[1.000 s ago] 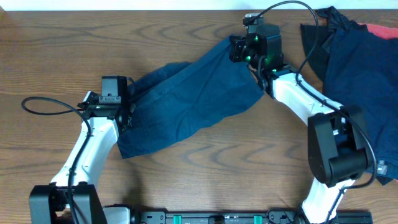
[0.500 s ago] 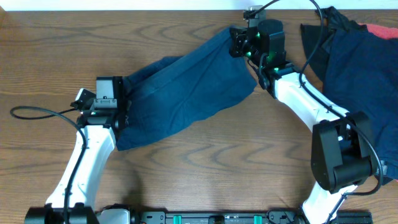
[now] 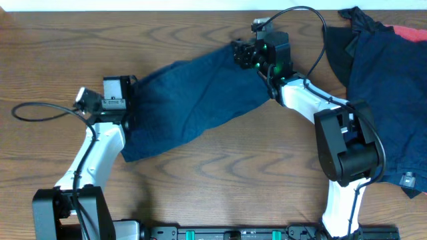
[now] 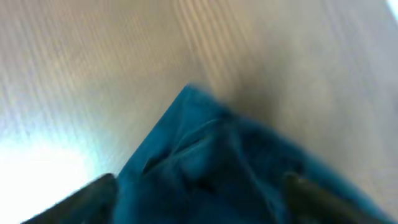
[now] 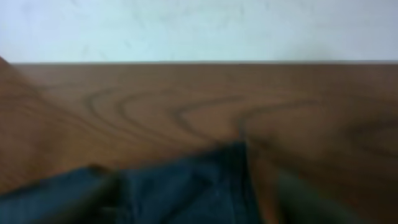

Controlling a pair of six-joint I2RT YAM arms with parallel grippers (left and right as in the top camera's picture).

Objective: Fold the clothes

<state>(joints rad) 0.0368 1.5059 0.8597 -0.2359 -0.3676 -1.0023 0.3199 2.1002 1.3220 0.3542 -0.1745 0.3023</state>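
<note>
The blue denim-like shorts [image 3: 200, 100] lie stretched slantwise across the table, from lower left to upper right. My left gripper [image 3: 131, 105] is at their left end, open. In the left wrist view a corner of the shorts [image 4: 211, 155] lies between the spread fingers [image 4: 81, 199], and nothing pinches it. My right gripper [image 3: 239, 53] is at the upper right corner, also open. In the blurred right wrist view the cloth's edge [image 5: 205, 180] sits between the jaws of the right gripper [image 5: 199, 202].
More clothes are heaped at the right edge: a dark navy piece [image 3: 387, 80] with a small grey tag [image 3: 407, 179], a black piece [image 3: 340, 40] and a red one [image 3: 410, 32]. A loose cable [image 3: 40, 110] loops left of the left arm.
Both grippers were shut on the shorts' ends and now stand open, so the cloth is let go. The right gripper has shifted left, and the shorts lie flatter.
</note>
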